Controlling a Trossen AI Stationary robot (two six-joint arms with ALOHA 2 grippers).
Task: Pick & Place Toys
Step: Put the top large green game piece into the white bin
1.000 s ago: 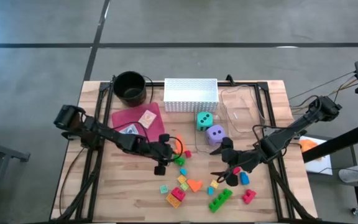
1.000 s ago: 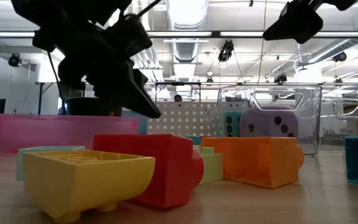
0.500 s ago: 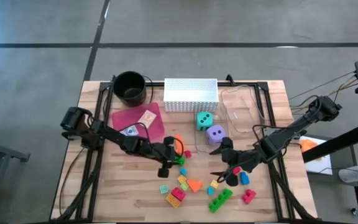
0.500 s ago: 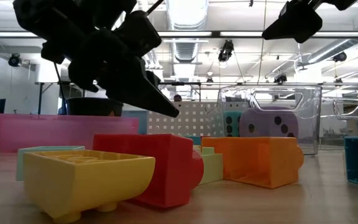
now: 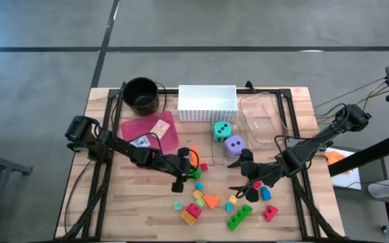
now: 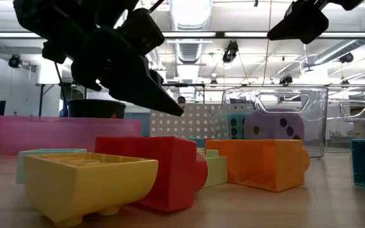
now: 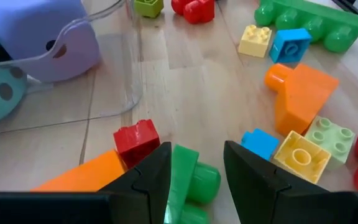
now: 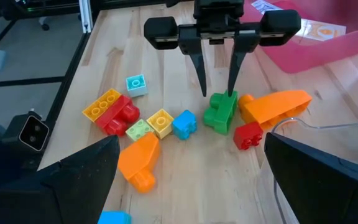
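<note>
A: From above, why does the left gripper (image 5: 181, 177) hang just beside the pink tray (image 5: 132, 127)?

B: A green block (image 5: 196, 174) lies there among the toys, by the tray's near corner. The right gripper (image 5: 246, 185) waits farther from the tray, spread wide, holding nothing.

A: And at table height?

B: Dark fingers (image 6: 151, 95) point down in front of the tray (image 6: 37, 132), above the red block (image 6: 163, 168).

A: The left wrist?

B: Its narrowly parted fingers (image 7: 151, 177) straddle the green block (image 7: 188, 180), not yet clamped, I judge.

A: The right wrist?

B: Same: tips either side of the block (image 8: 219, 112), short of the tray (image 8: 328, 46).
</note>
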